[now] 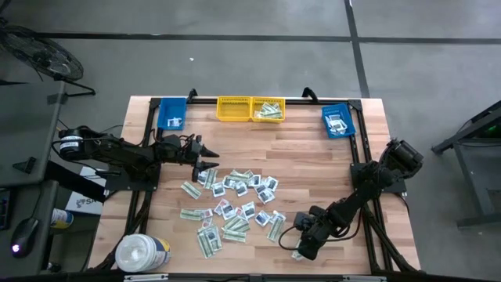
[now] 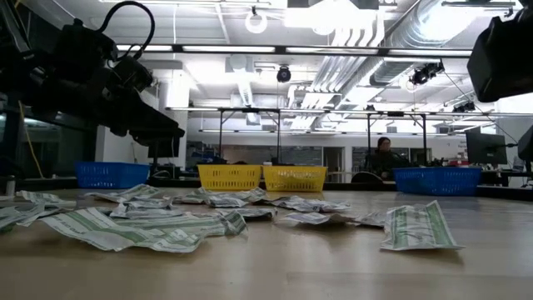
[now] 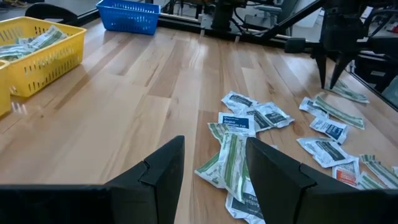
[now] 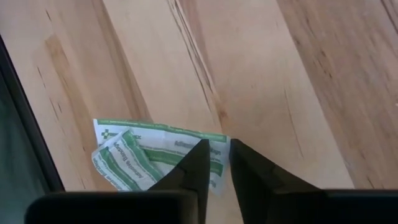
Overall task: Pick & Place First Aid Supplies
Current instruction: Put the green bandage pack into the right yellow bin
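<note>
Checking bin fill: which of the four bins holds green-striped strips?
The right yellow bin. Its yellow neighbour looks empty, and both blue bins hold only whitish packets.

Two yellow bins sit between two blue bins — a white tub stands at the table's near corner.

The right gripper's fingers hide part of a green-white packet; packet print is unreadable.

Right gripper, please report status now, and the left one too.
Right gripper closing on folded green-white paper packet at table's near edge. Left gripper open over scattered packets. Nothing in the way.
</note>
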